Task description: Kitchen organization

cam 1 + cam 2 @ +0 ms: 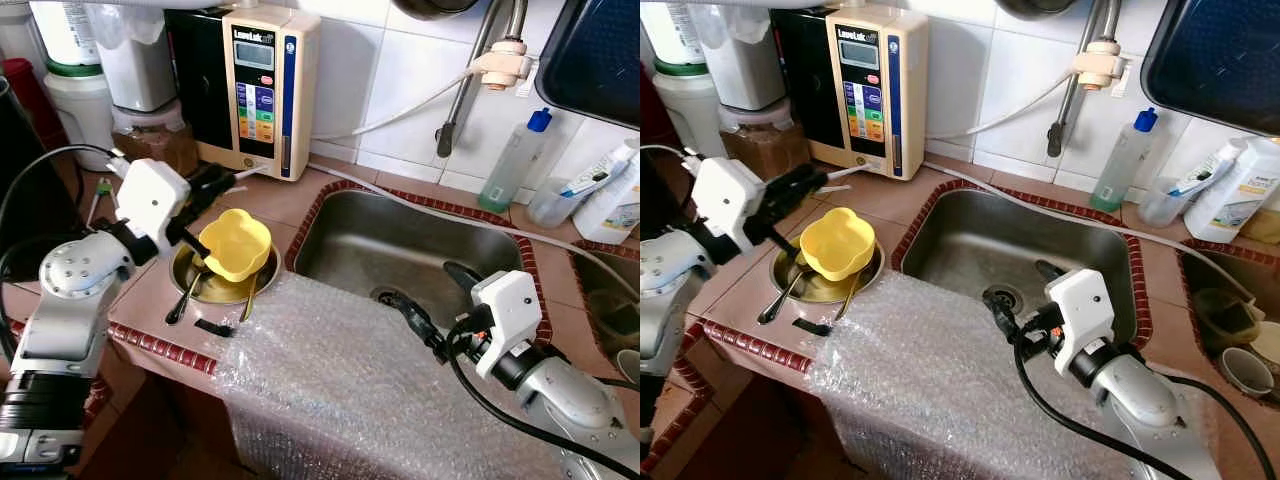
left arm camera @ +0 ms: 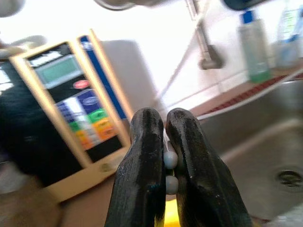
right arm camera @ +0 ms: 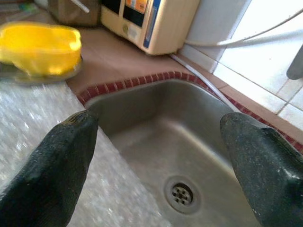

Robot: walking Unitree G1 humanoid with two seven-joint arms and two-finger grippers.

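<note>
Yellow flower-shaped bowl (image 1: 236, 243) tilted inside a steel bowl (image 1: 222, 281) on the tiled surface (image 1: 290, 195), left of the steel sink (image 1: 400, 255), spoons beside it. Left pincer (image 1: 212, 185) just behind the yellow bowl, fingers closed on a thin white object. Right pincer (image 3: 158, 156) spread wide, empty, over the sink's near edge and the bubble wrap (image 1: 350, 380).

A home kitchen is shown: a stainless steel sink (image 1: 420, 250) is set into a tiled worktop (image 1: 290, 195) edged with red-brown trim, below a white-tiled wall (image 1: 400, 70). A countertop water ioniser (image 1: 262, 85), a soap bottle (image 1: 512, 160) and a metal bowl (image 1: 215, 285) holding a yellow dish (image 1: 235, 243) are seen beside it.
</note>
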